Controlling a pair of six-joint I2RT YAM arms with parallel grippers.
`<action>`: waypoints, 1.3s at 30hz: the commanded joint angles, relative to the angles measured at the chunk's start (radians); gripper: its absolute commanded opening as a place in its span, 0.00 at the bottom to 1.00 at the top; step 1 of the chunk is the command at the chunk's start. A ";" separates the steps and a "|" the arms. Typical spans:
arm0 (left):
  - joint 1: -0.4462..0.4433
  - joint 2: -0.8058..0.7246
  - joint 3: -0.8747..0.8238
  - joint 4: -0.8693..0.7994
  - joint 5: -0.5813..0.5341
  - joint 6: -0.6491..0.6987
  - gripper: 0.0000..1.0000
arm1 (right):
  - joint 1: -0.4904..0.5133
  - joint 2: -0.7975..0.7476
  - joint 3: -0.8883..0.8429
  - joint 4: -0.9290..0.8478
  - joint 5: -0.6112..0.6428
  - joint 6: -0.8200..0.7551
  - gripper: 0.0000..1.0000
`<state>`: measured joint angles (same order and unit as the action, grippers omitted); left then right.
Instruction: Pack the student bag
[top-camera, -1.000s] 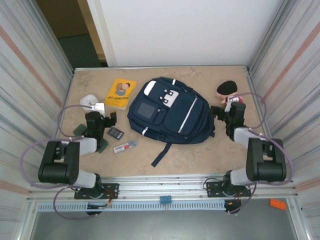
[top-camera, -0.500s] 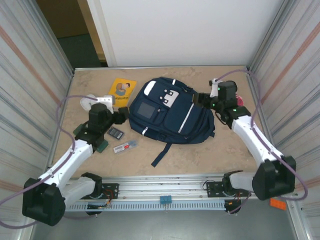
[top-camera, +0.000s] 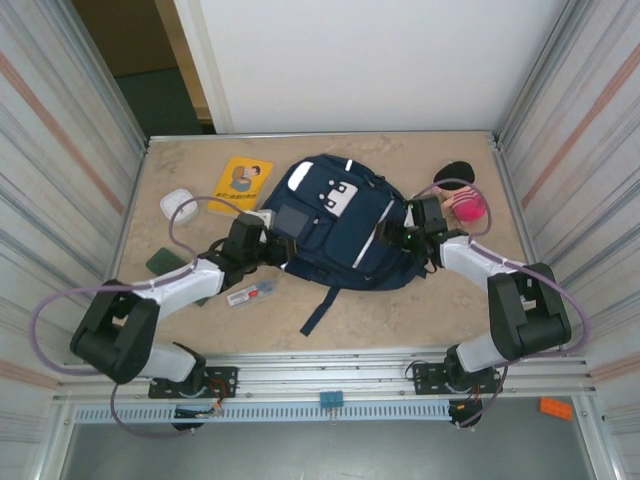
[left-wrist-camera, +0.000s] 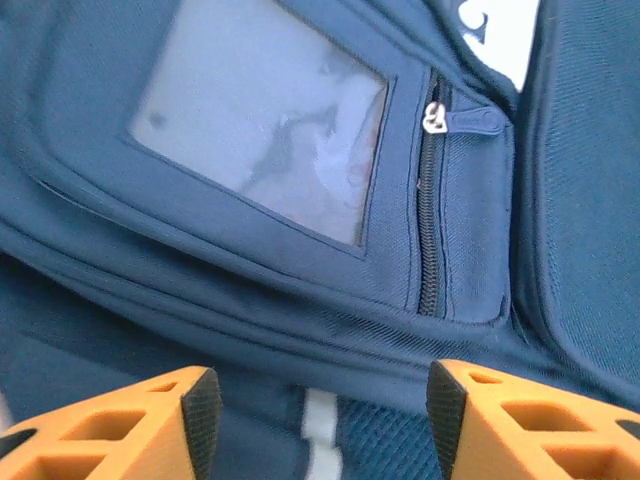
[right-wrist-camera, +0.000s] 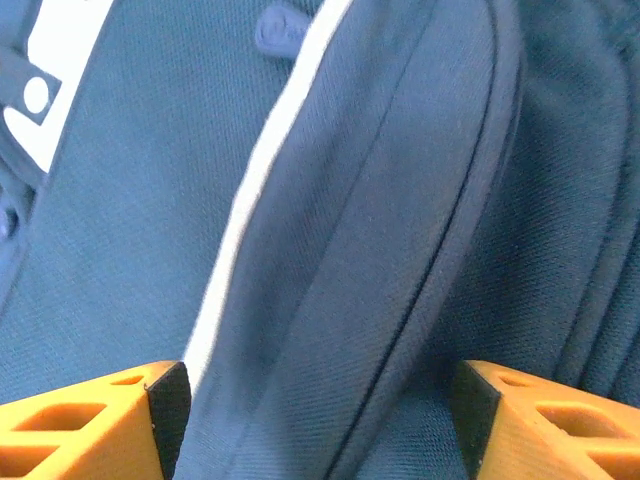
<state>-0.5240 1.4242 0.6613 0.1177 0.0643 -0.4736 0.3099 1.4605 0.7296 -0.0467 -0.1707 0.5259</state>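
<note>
On the table (top-camera: 400, 300): student bag (top-camera: 340, 225) centre; booklet (top-camera: 241, 186) behind-left; doll (top-camera: 470, 207) right; left gripper (top-camera: 275, 243) and right gripper (top-camera: 395, 235) flanking.

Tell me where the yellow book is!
In the top view, the yellow book lies flat on the far left part of the table, between the small white box and the navy backpack.

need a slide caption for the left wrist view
Left gripper, open, close above the window pocket and zipper of the student bag
</note>
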 joint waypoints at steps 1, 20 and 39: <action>0.003 0.069 0.055 0.066 0.025 -0.047 0.59 | 0.097 -0.043 -0.112 0.005 -0.006 0.146 0.70; 0.068 0.067 0.130 0.062 0.143 -0.073 0.56 | 0.172 -0.387 -0.005 -0.279 -0.010 0.196 0.77; -0.032 0.302 0.124 0.206 0.165 -0.134 0.54 | 0.281 -0.304 -0.259 0.005 0.017 0.350 0.68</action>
<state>-0.5686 1.6749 0.7559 0.3218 0.2249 -0.5922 0.5026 1.1603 0.4900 -0.1028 -0.1680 0.7887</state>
